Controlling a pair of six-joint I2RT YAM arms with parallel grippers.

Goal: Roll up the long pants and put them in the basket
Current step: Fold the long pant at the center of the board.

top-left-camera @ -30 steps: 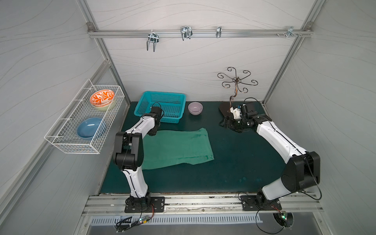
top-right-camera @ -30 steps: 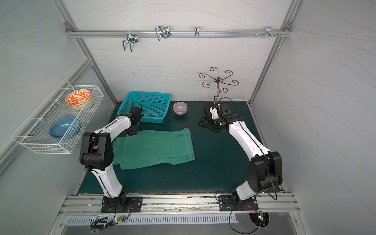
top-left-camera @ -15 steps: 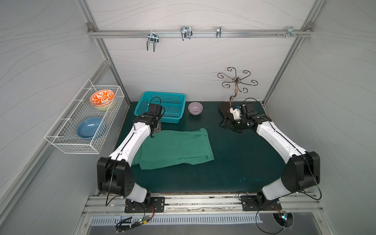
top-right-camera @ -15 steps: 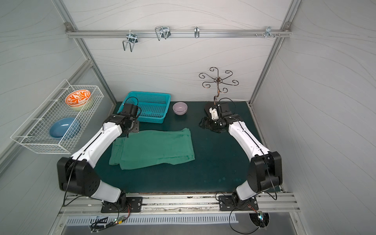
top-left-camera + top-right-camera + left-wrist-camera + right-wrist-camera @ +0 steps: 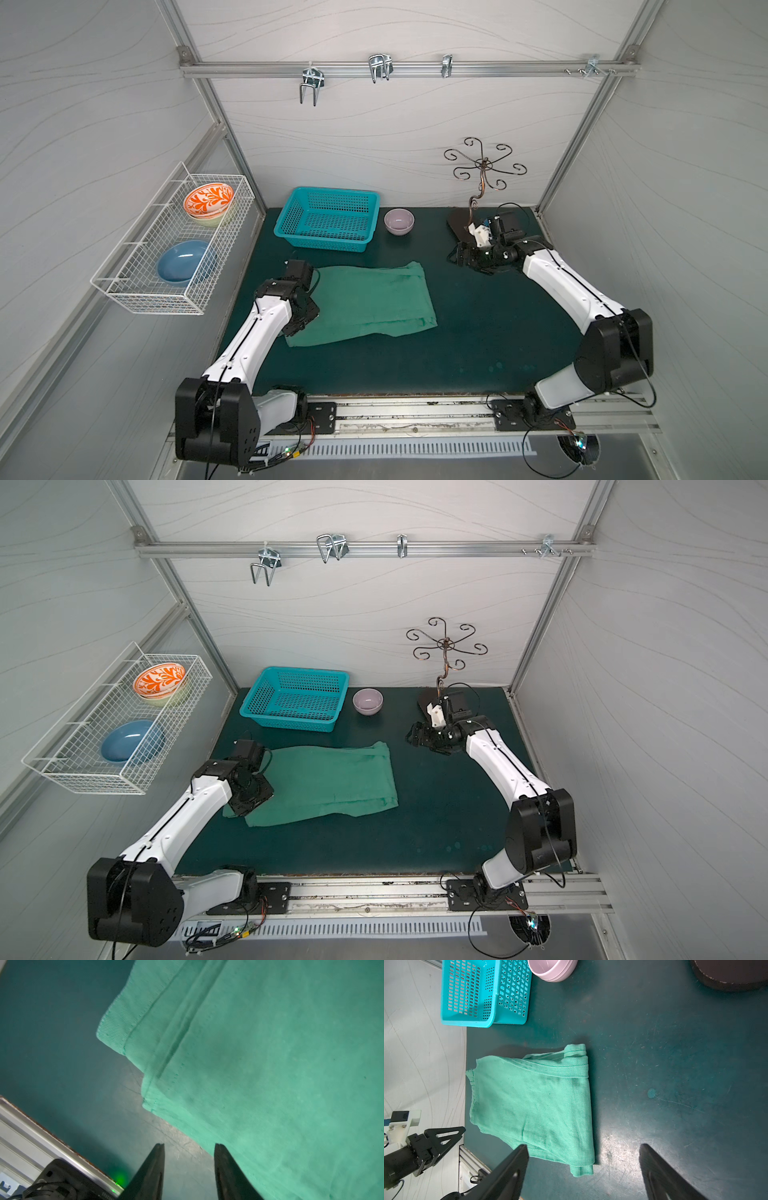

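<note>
Arms: two, white with black joints, each with one parallel gripper.
Bowls: four. A lilac bowl [image 5: 399, 220] stands on the mat. A blue bowl [image 5: 183, 262] is in the rack. An orange-patterned bowl [image 5: 208, 199] sits nested in a pale bowl [image 5: 212, 218], also in the rack.
Other items: one turquoise perforated plastic basket [image 5: 328, 218], one white wire rack [image 5: 137, 297] on the side wall, one dark metal stand with curled arms [image 5: 484, 170], one dark teal mat [image 5: 478, 340].
Task item: one pair of mid-green soft cloth long pants [image 5: 365, 303].
Pants, position: flat on the mat, left of centre, just in front of the basket and not touching it.
Pants, appearance: folded into a rough rectangle and not rolled. The left wrist view shows two stitched hems, stepped one behind the other. The end toward the right arm is a thicker stacked fold.
Left gripper [image 5: 189, 1146]: jaws a narrow gap apart with bare mat between them, nothing held. It is at the near corner of the hem end.
Right gripper [image 5: 584, 1147]: jaws wide, nothing held. It is near the stand's base, well apart from the pants.
Change over the last second: the left gripper has moved from the far corner of the hem end, by the basket, to the near corner. The right arm and the pants' outline are unchanged.
</note>
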